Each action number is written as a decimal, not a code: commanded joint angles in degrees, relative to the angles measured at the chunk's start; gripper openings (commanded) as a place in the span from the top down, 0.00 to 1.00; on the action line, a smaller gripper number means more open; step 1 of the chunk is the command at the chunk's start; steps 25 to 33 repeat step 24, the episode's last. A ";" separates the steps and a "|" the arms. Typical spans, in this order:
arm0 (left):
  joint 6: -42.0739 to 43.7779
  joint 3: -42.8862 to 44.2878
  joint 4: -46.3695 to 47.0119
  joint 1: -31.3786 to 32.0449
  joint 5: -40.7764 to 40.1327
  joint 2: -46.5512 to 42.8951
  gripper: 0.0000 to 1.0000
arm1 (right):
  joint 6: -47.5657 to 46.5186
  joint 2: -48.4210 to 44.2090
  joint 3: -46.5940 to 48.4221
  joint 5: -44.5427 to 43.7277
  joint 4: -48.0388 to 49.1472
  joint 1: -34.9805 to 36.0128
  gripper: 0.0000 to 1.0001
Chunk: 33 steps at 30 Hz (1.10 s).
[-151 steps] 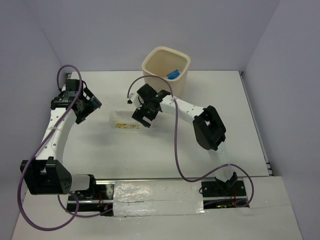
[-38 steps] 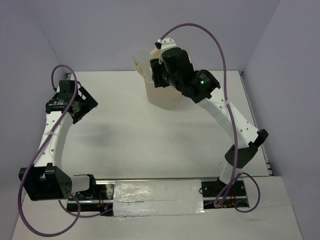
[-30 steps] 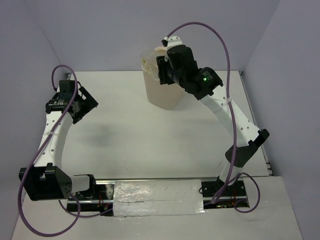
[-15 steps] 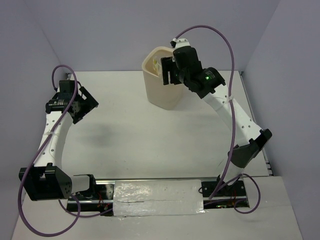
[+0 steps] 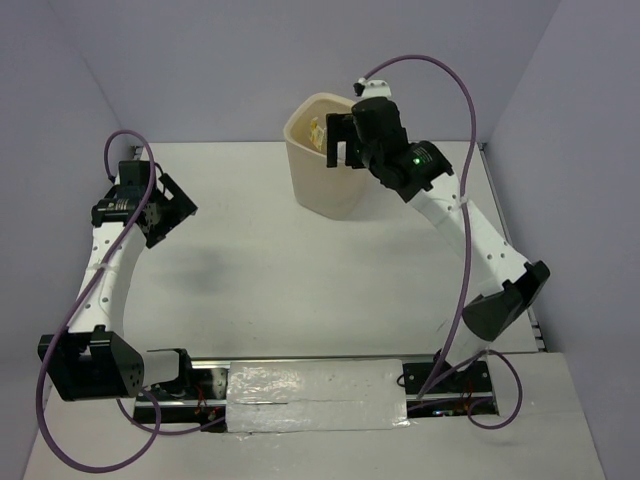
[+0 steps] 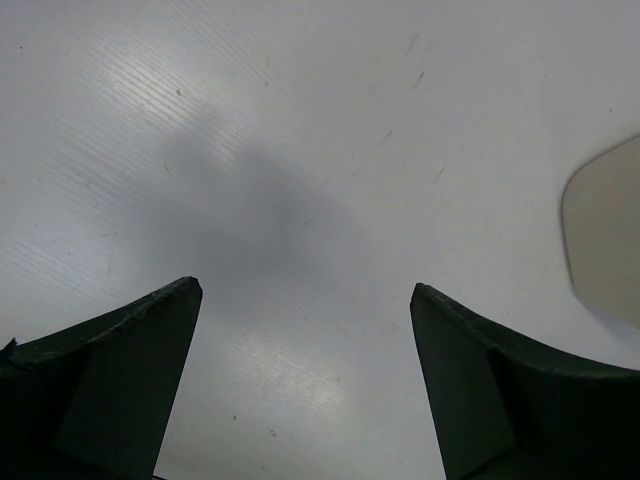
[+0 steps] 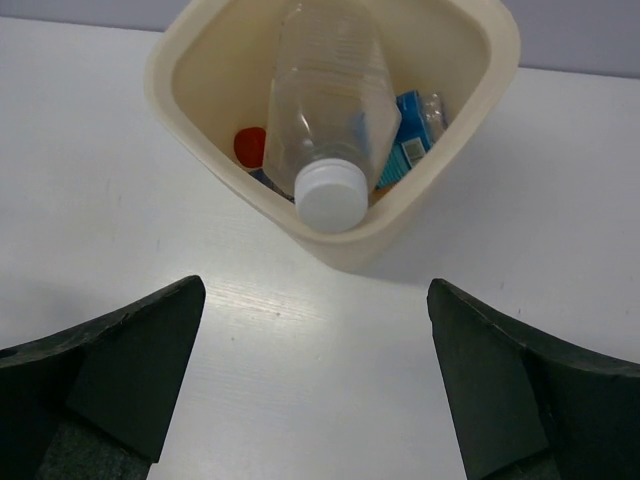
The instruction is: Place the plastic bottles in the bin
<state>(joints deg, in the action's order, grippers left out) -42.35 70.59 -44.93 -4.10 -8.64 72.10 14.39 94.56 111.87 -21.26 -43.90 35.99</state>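
Note:
The cream bin (image 5: 318, 190) stands at the far middle of the table. In the right wrist view the bin (image 7: 475, 110) holds a clear bottle (image 7: 325, 110) with a white cap (image 7: 331, 208), leaning cap-up against the near wall. Beside it lie a red cap (image 7: 250, 146) and a blue-labelled bottle (image 7: 410, 140). In the top view a yellowish label (image 5: 315, 130) shows inside the bin. My right gripper (image 5: 342, 140) (image 7: 315, 287) is open and empty, high over the bin's right rim. My left gripper (image 5: 178, 205) (image 6: 305, 290) is open and empty over bare table at the far left.
The white table (image 5: 300, 280) is walled by grey panels on three sides. The bin's side (image 6: 605, 240) shows at the right edge of the left wrist view. A taped strip (image 5: 315, 385) and the arm bases lie along the near edge.
The right gripper carried the clear boxy bottle up over the bin and let it go. The bottle now rests in the bin. The gripper has shifted a little right. The left arm is still.

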 commanded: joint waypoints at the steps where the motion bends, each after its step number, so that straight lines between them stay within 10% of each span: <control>1: -0.02 0.43 1.16 -0.30 0.56 0.24 0.01 | 1.60 -7.63 -5.32 -5.63 3.12 -0.39 0.00; 13: 2.79 4.03 1.41 -0.21 4.51 -3.88 0.01 | 12.67 -35.40 -36.45 -12.40 0.57 -10.23 0.00; 33: 7.02 9.65 3.18 1.81 9.16 -5.65 0.01 | 16.01 -46.13 -47.27 -14.87 -4.17 -10.41 0.00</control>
